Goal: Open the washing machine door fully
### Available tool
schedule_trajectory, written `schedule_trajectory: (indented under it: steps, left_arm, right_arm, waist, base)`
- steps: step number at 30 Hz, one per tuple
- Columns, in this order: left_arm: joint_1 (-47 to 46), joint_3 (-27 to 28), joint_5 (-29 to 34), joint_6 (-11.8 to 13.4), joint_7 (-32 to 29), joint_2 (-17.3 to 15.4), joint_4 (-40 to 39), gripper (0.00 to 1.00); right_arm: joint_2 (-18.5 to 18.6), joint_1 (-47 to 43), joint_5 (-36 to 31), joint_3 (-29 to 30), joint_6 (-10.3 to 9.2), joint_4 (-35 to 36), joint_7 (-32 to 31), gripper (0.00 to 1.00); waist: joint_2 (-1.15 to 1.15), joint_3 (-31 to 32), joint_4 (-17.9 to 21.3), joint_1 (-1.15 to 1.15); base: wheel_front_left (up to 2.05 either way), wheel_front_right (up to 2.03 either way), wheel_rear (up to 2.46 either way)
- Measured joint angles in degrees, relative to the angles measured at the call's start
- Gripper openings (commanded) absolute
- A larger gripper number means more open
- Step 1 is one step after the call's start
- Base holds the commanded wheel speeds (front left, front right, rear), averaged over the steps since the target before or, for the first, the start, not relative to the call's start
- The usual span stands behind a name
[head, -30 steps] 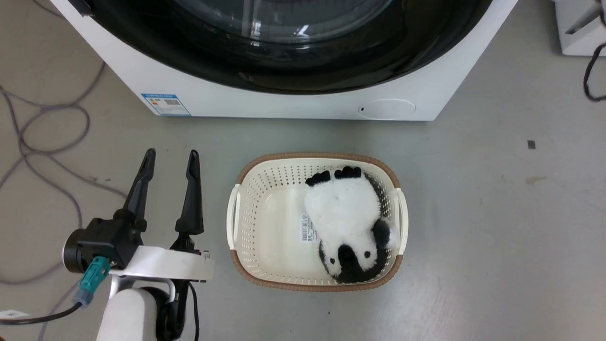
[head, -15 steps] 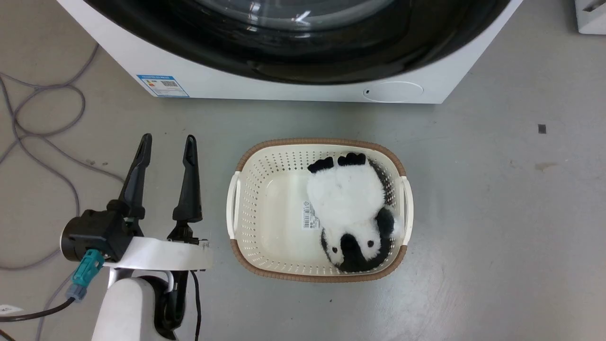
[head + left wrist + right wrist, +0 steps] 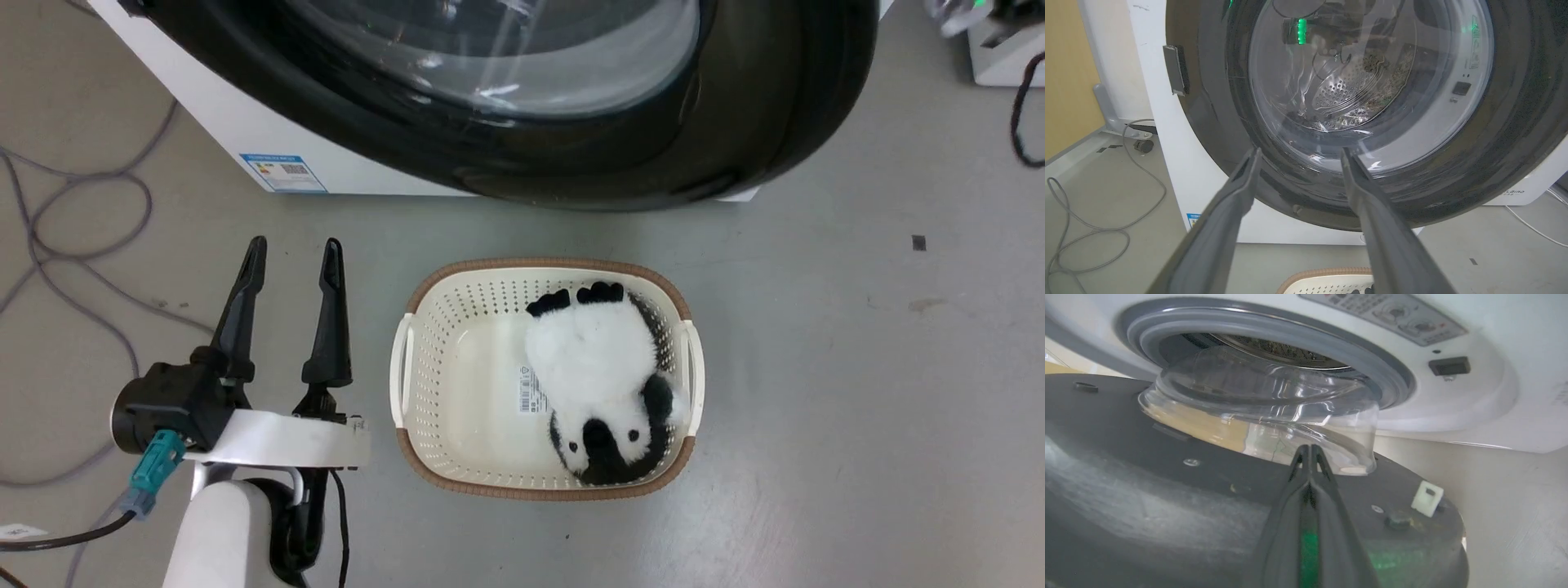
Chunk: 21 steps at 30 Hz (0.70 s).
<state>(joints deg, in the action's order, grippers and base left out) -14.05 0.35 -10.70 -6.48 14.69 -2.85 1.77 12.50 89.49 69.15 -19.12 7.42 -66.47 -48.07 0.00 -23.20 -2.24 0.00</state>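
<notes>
The washing machine door (image 3: pixel 767 122) stands partly open. It hangs from the hinge (image 3: pixel 1175 69) on its left edge, and its glossy black face is swung out from the washing machine (image 3: pixel 220 122) so that the right edge overhangs the floor (image 3: pixel 857 367).

From the right wrist I am looking in behind the door, across its matte dark-grey inner face. The glass bowl (image 3: pixel 1257 416) is pulled back out of the blue-grey rubber ring (image 3: pixel 1274 335), with a gap between them. My right tool (image 3: pixel 1308 451) sits on that inner side with its two fingers pressed together and nothing between them. The tips are at the foot of the bowl, close over the grey face, though I cannot tell whether they touch it.

My left tool (image 3: pixel 295 245) is spread wide and empty, low at my left over the floor and well apart from the door. From its wrist, the door's outer face fills the space ahead of the fingers.

A cream basket (image 3: pixel 543 488) holding a panda toy (image 3: pixel 592 367) stands on the floor just right of that tool, in front of the door. Grey cables (image 3: pixel 82 220) loop off to the left.
</notes>
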Motion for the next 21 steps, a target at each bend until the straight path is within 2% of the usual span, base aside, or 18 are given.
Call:
schedule_trajectory:
  steps: [21]
  left_arm:
    - [7.4, -1.1, 2.5, 0.5, 0.0, 0.0, 4.2, 1.0]
  right_arm:
    - [-0.6, -21.1, 3.8, 0.7, 0.0, 10.2, -8.3, 0.0]
  waist:
    - [0.0, 11.2, -0.4, 0.0]
  base:
    - [0.0, 0.0, 0.0]
